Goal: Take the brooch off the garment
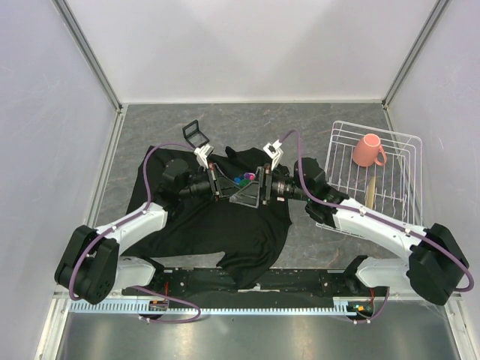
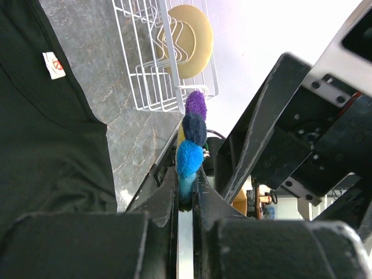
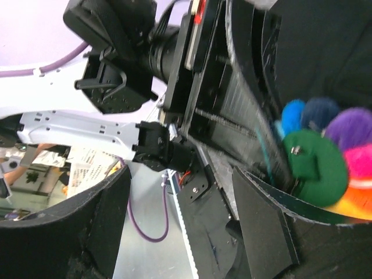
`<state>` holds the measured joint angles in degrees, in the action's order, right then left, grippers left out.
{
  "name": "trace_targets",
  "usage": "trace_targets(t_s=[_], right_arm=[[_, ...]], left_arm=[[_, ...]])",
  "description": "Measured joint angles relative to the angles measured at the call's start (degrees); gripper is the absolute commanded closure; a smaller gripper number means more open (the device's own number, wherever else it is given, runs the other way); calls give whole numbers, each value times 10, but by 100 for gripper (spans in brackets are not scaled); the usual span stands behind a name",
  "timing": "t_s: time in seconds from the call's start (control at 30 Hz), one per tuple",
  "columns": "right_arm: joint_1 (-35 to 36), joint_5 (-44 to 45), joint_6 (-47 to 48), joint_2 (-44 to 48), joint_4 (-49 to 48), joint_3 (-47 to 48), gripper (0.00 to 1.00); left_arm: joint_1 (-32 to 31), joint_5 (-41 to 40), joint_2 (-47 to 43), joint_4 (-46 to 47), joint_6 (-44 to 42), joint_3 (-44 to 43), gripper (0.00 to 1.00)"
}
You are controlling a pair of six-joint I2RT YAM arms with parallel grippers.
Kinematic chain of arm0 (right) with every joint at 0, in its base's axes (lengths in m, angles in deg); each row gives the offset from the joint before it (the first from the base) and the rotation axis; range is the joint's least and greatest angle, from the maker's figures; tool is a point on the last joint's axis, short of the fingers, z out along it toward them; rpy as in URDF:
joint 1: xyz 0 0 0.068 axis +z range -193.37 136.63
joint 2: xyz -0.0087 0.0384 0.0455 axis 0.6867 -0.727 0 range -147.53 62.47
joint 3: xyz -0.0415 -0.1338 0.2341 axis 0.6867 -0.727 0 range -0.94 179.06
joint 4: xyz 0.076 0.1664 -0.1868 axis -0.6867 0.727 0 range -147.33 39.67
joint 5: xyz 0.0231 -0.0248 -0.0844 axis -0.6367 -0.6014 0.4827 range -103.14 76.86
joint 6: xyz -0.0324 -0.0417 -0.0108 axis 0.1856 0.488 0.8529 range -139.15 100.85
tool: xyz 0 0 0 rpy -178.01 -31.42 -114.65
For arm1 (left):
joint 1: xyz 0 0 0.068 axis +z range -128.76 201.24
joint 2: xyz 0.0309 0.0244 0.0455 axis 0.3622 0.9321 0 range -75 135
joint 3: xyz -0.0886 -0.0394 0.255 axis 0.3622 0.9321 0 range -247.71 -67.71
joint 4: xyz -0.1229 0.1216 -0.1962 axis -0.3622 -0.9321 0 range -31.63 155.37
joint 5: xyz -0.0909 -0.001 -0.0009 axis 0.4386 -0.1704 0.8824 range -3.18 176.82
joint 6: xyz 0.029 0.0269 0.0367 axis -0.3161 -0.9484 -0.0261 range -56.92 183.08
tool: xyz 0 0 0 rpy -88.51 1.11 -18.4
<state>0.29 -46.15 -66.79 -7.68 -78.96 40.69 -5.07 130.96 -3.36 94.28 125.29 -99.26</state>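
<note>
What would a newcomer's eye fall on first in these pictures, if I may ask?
The bright, many-coloured brooch stands out first, clamped in the left pincer at the middle of the scene, over the black shirt. Next comes the pink mug, sitting in the white wire rack at the right side of the table.

Brooch (image 3: 317,154) cropped at right edge, perhaps half.
</note>
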Motion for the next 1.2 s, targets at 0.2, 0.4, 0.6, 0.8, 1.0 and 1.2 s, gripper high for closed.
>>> trace_targets(t_s=[0.2, 0.4, 0.6, 0.8, 1.0, 1.2], right_arm=[[-2, 27, 60, -37, 67, 94, 22], [-16, 41, 119, -49, 139, 143, 20], [-20, 76, 163, 17, 224, 108, 11], [-15, 110, 169, 102, 252, 35, 8], [-3, 97, 144, 65, 210, 9, 8], [15, 69, 98, 22, 133, -3, 10]], left_arm=[[-2, 29, 0, -1, -7, 0, 98], [-2, 45, 0, -9, -8, 0, 98], [-2, 23, -7, -30, -8, 2, 98], [-2, -2, -7, -33, -7, 2, 98], [-2, -7, 4, -32, -3, 0, 98], [-2, -15, 4, -31, -1, 0, 98]])
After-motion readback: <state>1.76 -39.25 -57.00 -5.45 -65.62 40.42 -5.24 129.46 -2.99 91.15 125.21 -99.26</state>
